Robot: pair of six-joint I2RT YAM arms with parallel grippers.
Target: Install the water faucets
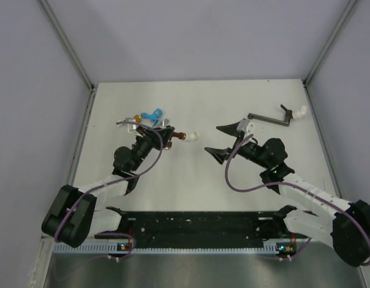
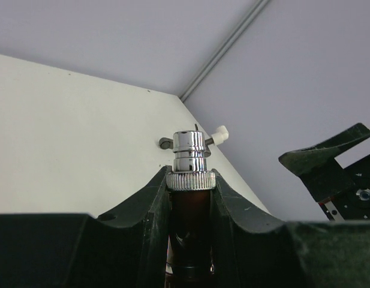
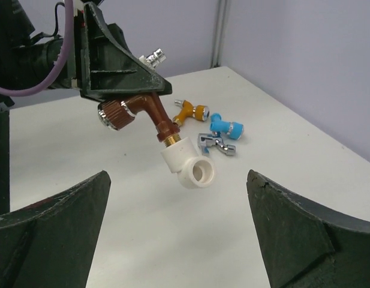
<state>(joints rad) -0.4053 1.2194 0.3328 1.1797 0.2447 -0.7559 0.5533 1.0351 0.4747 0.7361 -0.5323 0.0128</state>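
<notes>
Two grippers face each other over the table (image 1: 190,192). The right gripper (image 1: 225,139) has its fingers spread wide with nothing between them, at three o'clock of the white elbow fitting (image 3: 189,165). The left gripper (image 1: 167,137) is clamped on the body of the dark red-brown faucet (image 3: 150,111), and the elbow sits on that faucet's brass end. Farther off, at eleven o'clock of the left gripper, the orange faucet (image 3: 189,111), light blue faucet (image 3: 225,126) and grey faucet (image 3: 214,143) lie close together on the table.
</notes>
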